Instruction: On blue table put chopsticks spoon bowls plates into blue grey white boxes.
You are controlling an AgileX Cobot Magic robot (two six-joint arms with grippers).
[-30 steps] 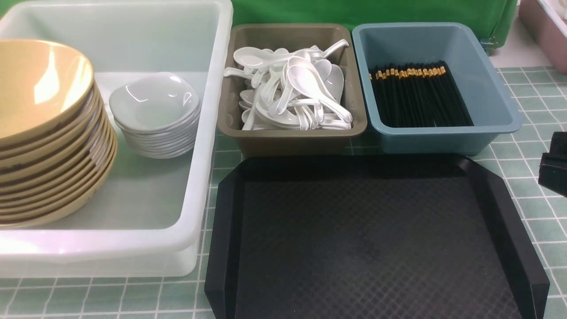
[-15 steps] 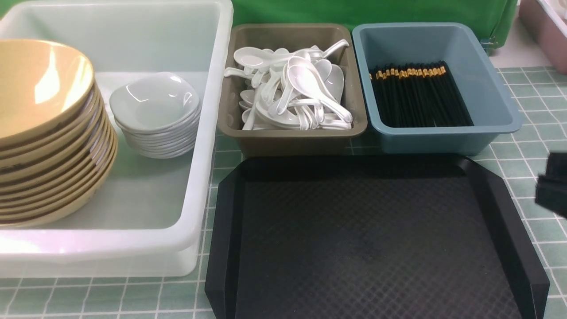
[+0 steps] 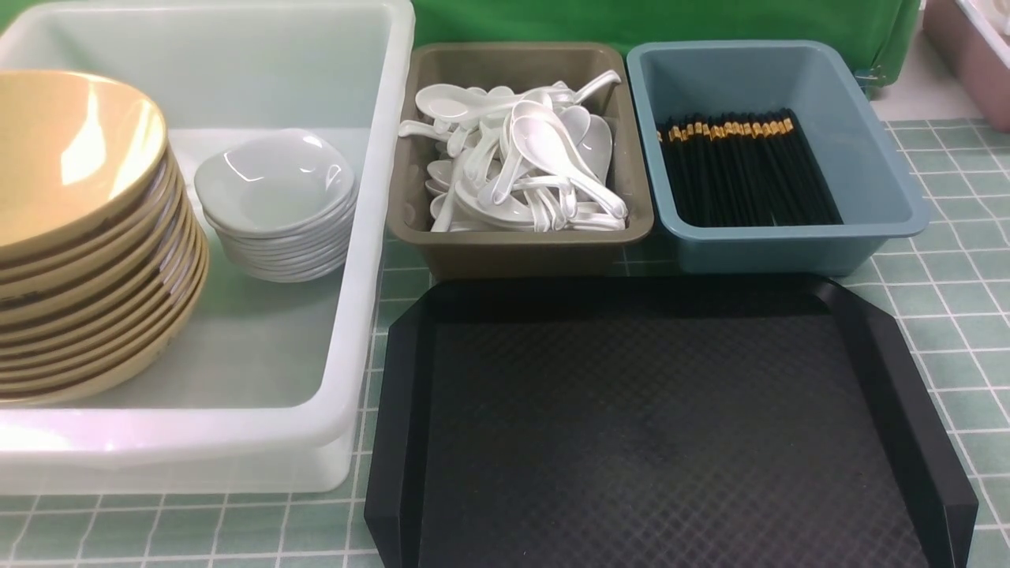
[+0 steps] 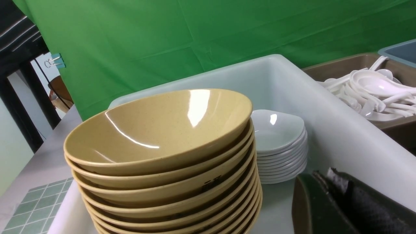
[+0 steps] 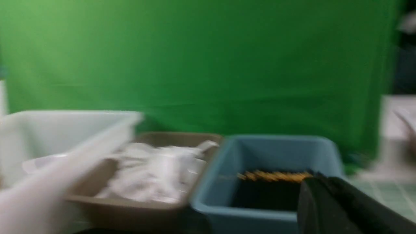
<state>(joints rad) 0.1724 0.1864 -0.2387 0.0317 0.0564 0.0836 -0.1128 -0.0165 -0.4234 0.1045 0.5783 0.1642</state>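
The black tray (image 3: 671,426) is lying on the blue tiled surface (image 3: 955,292). Behind it, the grey box (image 3: 521,248) is holding spoons (image 3: 536,158), the blue box (image 3: 789,244) chopsticks (image 3: 746,170); left of it, the white tub (image 3: 379,158) is holding bowls (image 3: 79,237) and plates (image 3: 272,205). The left gripper (image 4: 328,195) and right gripper (image 5: 325,201) are both sitting pressed together, holding nothing.

Bowls (image 3: 75,229), plates (image 3: 276,201), spoons (image 3: 525,162), seemingly all chopsticks (image 3: 746,170) sit binned.

Front view high, angled down over the black tray (image 3: 671,426) toward 12 o'clock. Left wrist view sits close beside the bowls (image 4: 162,156); right wrist view low, blurred; all share the grey box (image 3: 521,150).
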